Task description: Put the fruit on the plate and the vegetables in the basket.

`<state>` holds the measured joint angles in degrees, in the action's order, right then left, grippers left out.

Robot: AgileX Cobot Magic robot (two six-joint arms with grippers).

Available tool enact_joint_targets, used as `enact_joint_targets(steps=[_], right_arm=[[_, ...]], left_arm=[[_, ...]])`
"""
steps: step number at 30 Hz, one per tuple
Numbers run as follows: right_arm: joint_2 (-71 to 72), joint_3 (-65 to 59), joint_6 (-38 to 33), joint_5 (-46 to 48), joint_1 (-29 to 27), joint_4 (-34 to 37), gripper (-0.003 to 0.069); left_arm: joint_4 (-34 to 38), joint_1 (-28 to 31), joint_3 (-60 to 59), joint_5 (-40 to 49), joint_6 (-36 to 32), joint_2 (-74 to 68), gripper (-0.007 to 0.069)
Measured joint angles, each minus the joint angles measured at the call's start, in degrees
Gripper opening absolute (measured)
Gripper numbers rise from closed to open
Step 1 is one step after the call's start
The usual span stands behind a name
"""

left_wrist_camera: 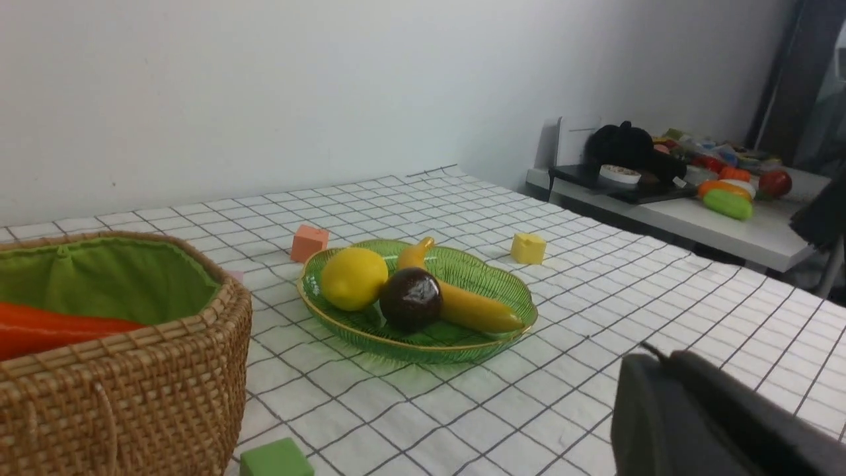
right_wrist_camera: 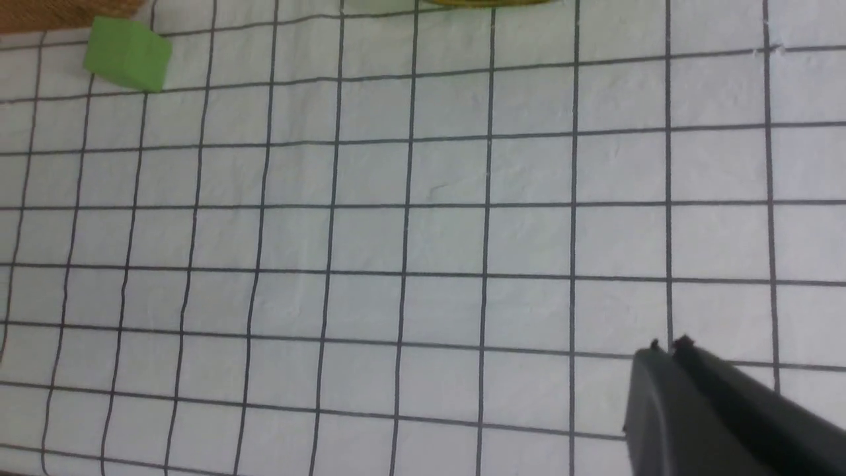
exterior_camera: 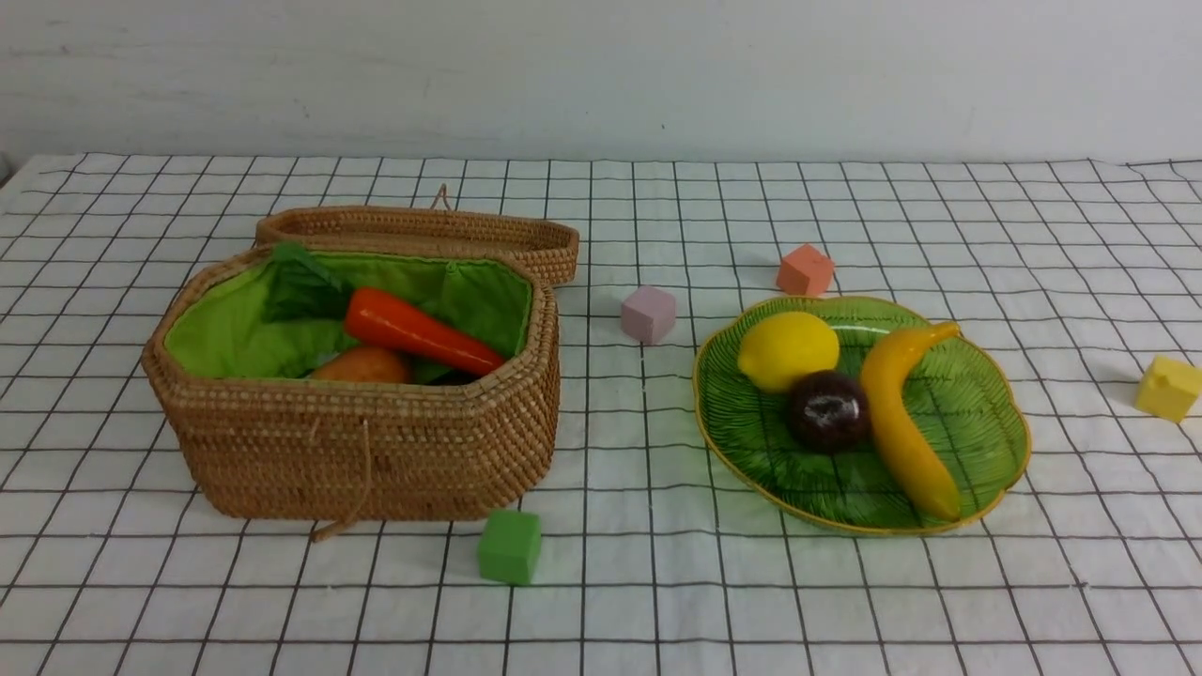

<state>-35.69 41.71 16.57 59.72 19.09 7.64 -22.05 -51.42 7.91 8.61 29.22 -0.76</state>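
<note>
The green leaf-shaped plate (exterior_camera: 995,413) holds the yellow lemon (exterior_camera: 787,349), the dark purple mangosteen (exterior_camera: 827,410) and the banana (exterior_camera: 901,418). The open wicker basket (exterior_camera: 366,451) holds the orange carrot (exterior_camera: 418,330) and the orange-brown potato (exterior_camera: 364,365). The eggplant is hidden. Neither arm shows in the front view. My left gripper (left_wrist_camera: 661,357) is shut and empty, well above the cloth, apart from the plate (left_wrist_camera: 509,291) and basket (left_wrist_camera: 132,390). My right gripper (right_wrist_camera: 666,347) is shut and empty over bare cloth.
Foam cubes lie on the checked cloth: green (exterior_camera: 510,545) in front of the basket, pink (exterior_camera: 648,314) between basket and plate, orange (exterior_camera: 805,270) behind the plate, yellow (exterior_camera: 1167,387) at far right. The basket lid (exterior_camera: 423,230) lies open behind. A side table with toys (left_wrist_camera: 694,192) stands beyond.
</note>
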Motion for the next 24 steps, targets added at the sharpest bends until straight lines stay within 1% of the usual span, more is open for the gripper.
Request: enact_joint_targets(steps=[1, 5, 13, 17, 20, 22, 24], right_arm=[[2.26, -1.56, 0.0, -2.04, 0.0, -0.13, 0.0014], [6.76, -5.12, 0.2, -4.64, 0.0, -1.34, 0.0015], [7.56, -5.72, 0.31, -4.64, 0.0, -2.13, 0.002], [7.56, -5.85, 0.31, -4.64, 0.0, -2.22, 0.0023], [8.87, -5.97, 0.31, -5.67, -1.42, -5.04, 0.0025], [9.91, -6.34, -0.01, -6.76, -3.04, -5.34, 0.002], [12.48, -8.2, -2.17, -9.9, -5.85, -5.4, 0.0008]], left_arm=[[-0.04, 0.0, -0.23, 0.53, 0.0, 0.0, -0.0013], [-0.04, 0.0, -0.48, 3.81, 0.05, 0.0, -0.0013], [-0.04, 0.0, -0.48, 8.48, 0.05, 0.0, -0.0013], [-0.04, 0.0, -0.48, 9.31, 0.05, 0.0, -0.0013], [-0.04, 0.0, -0.5, 10.01, 0.05, 0.0, -0.0013], [-0.04, 0.0, -0.5, 10.23, 0.05, 0.0, -0.0013], [-0.04, 0.0, -0.5, 10.72, 0.05, 0.0, -0.0013]])
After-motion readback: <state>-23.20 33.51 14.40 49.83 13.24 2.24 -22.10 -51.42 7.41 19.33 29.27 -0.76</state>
